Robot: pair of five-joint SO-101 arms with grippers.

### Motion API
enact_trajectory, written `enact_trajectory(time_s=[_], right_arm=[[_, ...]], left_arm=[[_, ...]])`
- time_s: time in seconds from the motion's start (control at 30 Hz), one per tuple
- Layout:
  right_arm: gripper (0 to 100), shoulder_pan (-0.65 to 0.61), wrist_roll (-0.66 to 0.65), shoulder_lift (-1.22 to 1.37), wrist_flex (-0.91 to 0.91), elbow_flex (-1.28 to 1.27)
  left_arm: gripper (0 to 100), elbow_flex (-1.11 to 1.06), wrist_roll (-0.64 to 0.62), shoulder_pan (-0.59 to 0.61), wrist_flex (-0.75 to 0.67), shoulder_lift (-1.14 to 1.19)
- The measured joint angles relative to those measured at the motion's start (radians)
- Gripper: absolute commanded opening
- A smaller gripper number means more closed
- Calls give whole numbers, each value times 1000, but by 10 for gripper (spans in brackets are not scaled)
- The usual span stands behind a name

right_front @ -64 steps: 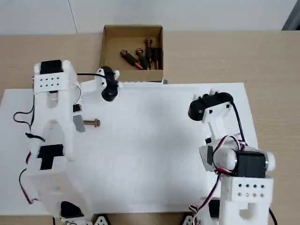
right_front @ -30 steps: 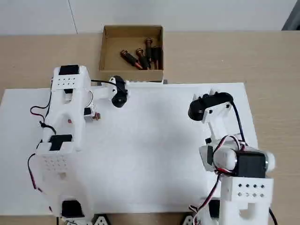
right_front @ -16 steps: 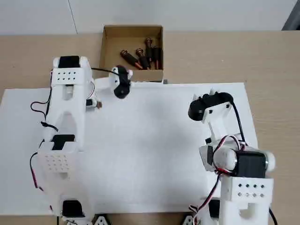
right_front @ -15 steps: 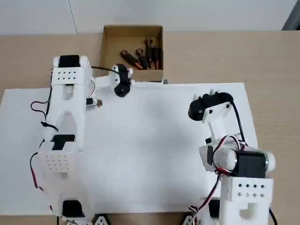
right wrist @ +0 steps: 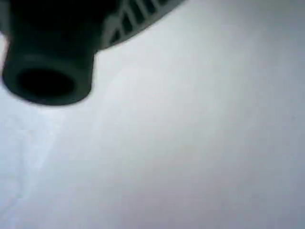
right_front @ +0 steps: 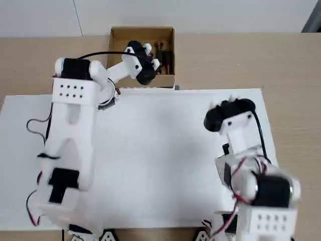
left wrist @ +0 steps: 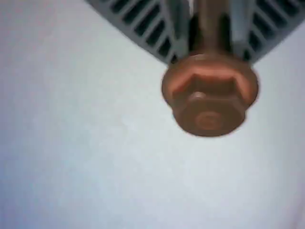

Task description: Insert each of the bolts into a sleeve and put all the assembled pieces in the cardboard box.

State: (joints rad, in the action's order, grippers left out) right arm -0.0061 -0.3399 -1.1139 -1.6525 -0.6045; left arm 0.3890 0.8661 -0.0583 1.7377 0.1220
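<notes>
One bolt (left wrist: 209,93), clamped head-outward in the left end effector (left wrist: 209,26), lay well apart from the open-mouthed sleeve (right wrist: 47,71) clamped in the right end effector (right wrist: 62,21).

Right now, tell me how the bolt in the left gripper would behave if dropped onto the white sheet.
The bolt looks metal and solid, so it is probably stiff and heavy for its size. Its round flange would likely let it roll in an arc on the white sheet rather than stay put.

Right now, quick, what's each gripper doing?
Left gripper: closed on a bolt.
Right gripper: closed on a black sleeve.
</notes>
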Motion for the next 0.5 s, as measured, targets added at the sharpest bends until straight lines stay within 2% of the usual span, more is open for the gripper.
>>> enact_trajectory(time_s=[0.33, 0.5], right_arm=[[2, -2, 6, -262, 9, -6], [2, 2, 147, -341, 103, -117]], left_arm=[[5, -212, -480, -137, -6, -359], [5, -439, -712, -167, -135, -562]])
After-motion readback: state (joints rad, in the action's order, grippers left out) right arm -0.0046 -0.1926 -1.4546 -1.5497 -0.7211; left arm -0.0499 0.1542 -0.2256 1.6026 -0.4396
